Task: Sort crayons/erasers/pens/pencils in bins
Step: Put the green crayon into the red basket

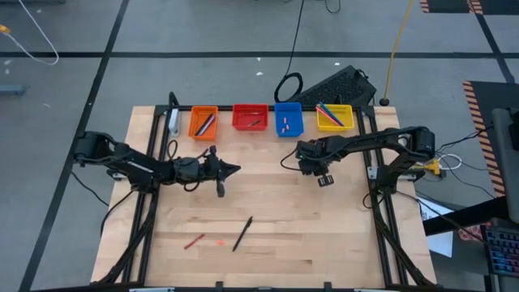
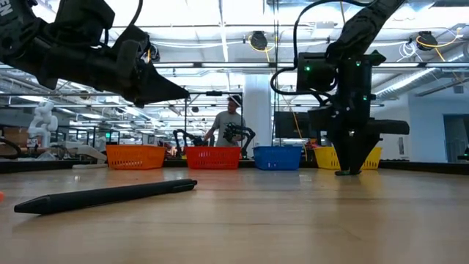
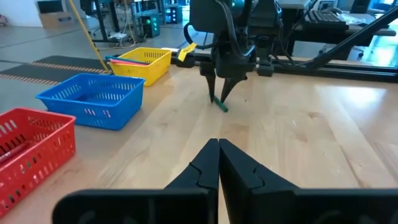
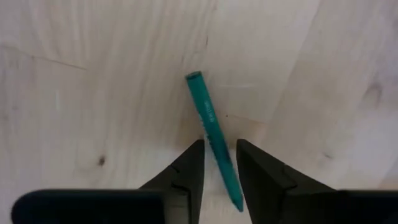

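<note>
Pale wooden table (image 1: 324, 235), busy workshop beyond.

Right pincer (image 4: 217, 165) parted, left (image 3: 218, 163) closed

Four bins (image 1: 268, 118) stand side by side along the far edge of the counter (image 1: 268, 219). The right pincer (image 4: 217, 165) is down at the counter before the bins' right end, its fingers either side of a crayon (image 4: 213, 132) lying flat. The left pincer (image 1: 233, 169) hangs left of centre. Near the front edge lie a pen (image 1: 242, 233), and left of it another crayon (image 1: 194, 241) and an eraser (image 1: 220, 242).
</note>
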You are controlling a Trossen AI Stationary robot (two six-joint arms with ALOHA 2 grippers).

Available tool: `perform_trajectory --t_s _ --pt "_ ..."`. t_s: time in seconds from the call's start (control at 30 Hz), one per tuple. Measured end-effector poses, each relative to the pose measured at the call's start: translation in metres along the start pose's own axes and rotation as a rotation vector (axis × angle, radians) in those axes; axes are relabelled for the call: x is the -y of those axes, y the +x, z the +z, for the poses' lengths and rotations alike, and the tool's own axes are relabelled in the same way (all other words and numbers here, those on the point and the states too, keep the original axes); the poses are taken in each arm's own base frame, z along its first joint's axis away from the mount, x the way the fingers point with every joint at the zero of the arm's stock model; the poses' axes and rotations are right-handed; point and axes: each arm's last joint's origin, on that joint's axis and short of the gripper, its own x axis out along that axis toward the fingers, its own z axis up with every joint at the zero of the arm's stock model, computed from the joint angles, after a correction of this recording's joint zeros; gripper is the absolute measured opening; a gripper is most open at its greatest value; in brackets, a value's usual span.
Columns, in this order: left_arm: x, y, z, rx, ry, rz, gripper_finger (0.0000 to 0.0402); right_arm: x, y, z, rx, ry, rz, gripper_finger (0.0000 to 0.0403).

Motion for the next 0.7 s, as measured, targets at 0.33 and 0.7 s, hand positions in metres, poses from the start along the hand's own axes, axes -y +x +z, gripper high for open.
perform_trajectory --t_s 0.33,0.7 --pt "0.003 -0.005 -0.008 -0.035 0.013 0.018 0.0008 0.0 0.001 -0.001 0.008 0.096 0.026 0.0011" --pt "-0.005 -0.031 -0.026 0.051 -0.061 0.036 0.0004 0.0 -0.014 0.0 0.123 0.228 0.041 0.0023"
